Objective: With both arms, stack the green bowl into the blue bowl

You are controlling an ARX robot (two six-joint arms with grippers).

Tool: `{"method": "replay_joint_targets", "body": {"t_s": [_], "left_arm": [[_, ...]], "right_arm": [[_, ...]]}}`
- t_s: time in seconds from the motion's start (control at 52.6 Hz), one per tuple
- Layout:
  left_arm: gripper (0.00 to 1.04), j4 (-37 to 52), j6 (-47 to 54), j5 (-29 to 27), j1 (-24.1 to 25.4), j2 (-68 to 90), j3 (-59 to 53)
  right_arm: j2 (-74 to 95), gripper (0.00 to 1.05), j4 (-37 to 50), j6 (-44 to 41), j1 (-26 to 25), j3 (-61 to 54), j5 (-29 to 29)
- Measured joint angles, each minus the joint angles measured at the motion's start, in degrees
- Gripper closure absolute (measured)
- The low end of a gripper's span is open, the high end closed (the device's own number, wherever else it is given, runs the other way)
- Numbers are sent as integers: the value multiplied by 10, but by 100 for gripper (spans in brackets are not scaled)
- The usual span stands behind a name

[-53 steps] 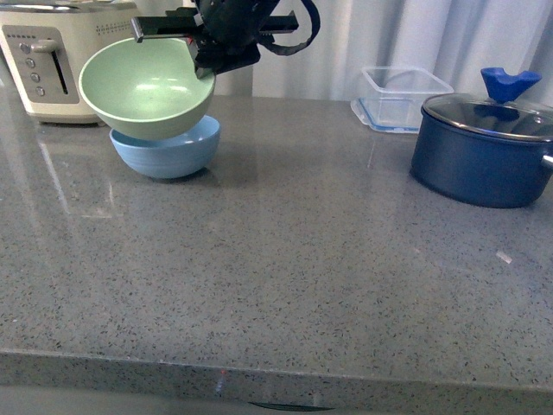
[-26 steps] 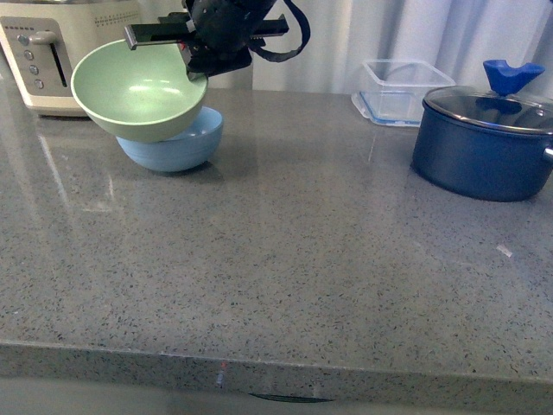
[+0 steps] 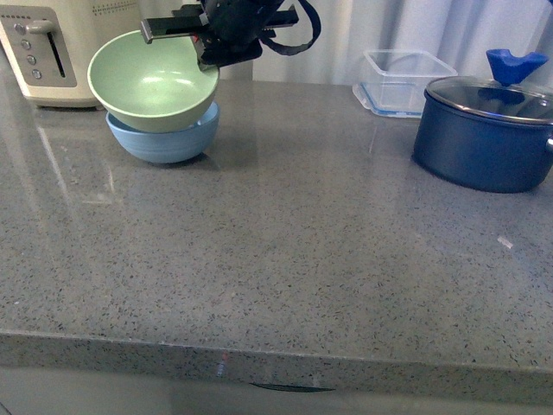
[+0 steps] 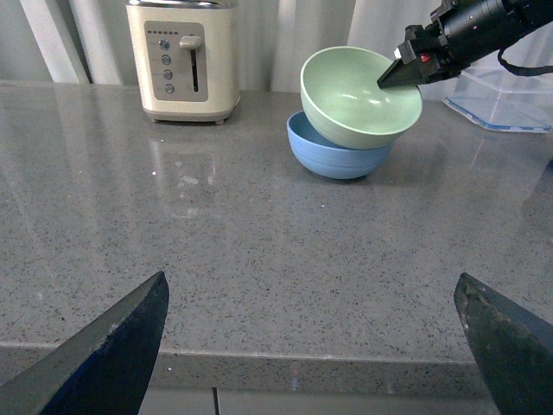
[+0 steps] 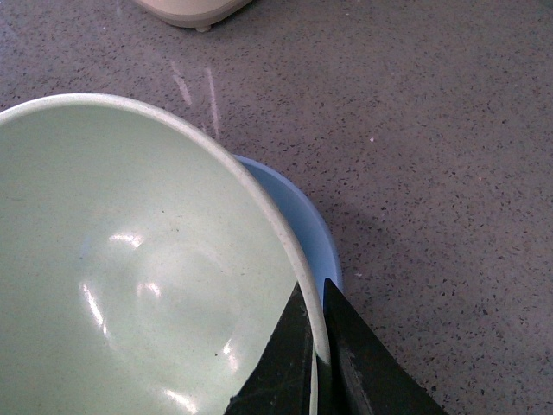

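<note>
green bowl [image 3: 149, 82] partly hides blue bowl [image 3: 161, 145]

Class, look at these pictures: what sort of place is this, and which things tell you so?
Most likely a home kitchen: a speckled grey stone worktop, a cream toaster at the back, and a dark blue lidded pot near a clear food container.

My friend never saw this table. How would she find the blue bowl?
Look for the cream toaster at the far left of the grey counter. Just beside it, the blue bowl stands on the counter beneath the tilted green bowl. It is pale sky blue and open, unlike the dark navy lidded pot at the far right.
</note>
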Motion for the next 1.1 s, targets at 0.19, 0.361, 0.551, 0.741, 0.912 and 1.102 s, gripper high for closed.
{"method": "replay_joint_targets", "body": {"t_s": [0.19, 0.361, 0.551, 0.741, 0.912, 1.102], "left_arm": [[7, 0, 0, 0, 0, 0, 0], [7, 0, 0, 0, 0, 0, 0], [7, 0, 0, 0, 0, 0, 0], [7, 0, 0, 0, 0, 0, 0], [7, 0, 0, 0, 0, 0, 0], [7, 0, 0, 0, 0, 0, 0]], "right_arm": [[6, 86, 9, 2, -9, 0, 0], [6, 57, 12, 9, -18, 0, -2], [6, 29, 13, 21, -30, 0, -2], [3, 9, -3, 37, -47, 0, 6], [-77, 8, 36, 38, -89, -98, 0], [-368, 10, 211, 38, -177, -471, 11]]}}
